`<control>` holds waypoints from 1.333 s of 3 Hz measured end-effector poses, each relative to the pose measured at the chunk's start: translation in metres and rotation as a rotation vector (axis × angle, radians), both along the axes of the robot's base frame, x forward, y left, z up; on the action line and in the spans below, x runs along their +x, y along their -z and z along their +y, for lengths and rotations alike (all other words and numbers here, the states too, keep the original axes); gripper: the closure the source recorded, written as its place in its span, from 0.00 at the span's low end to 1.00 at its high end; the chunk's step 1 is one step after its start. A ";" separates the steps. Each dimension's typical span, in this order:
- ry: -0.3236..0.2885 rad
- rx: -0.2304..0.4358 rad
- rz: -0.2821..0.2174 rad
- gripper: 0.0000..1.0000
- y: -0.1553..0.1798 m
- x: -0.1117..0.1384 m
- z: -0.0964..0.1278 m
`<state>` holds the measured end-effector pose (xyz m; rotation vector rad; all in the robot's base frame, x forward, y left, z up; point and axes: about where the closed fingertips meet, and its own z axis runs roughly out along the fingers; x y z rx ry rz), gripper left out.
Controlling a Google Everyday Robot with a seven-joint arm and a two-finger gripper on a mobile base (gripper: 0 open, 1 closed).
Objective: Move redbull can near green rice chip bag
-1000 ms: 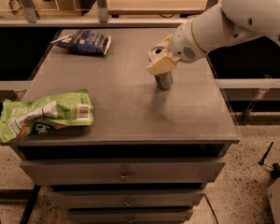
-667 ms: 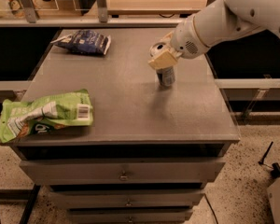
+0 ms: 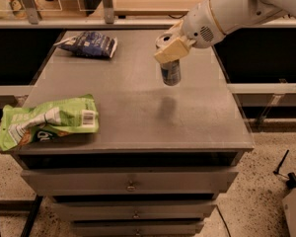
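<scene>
Gripper clamped on the top of the can, tan fingers pressed against its upper part, can upright directly under the gripper and held just clear of the table, its shadow on the surface below. Green bag lies well apart from the gripper, down-left of it at the table's front-left corner, partly overhanging the edge; blue bag sits left of the gripper, at the back-left
</scene>
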<state>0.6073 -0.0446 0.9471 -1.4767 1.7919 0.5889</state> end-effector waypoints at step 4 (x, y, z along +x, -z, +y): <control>-0.101 0.219 0.223 1.00 -0.003 -0.081 0.073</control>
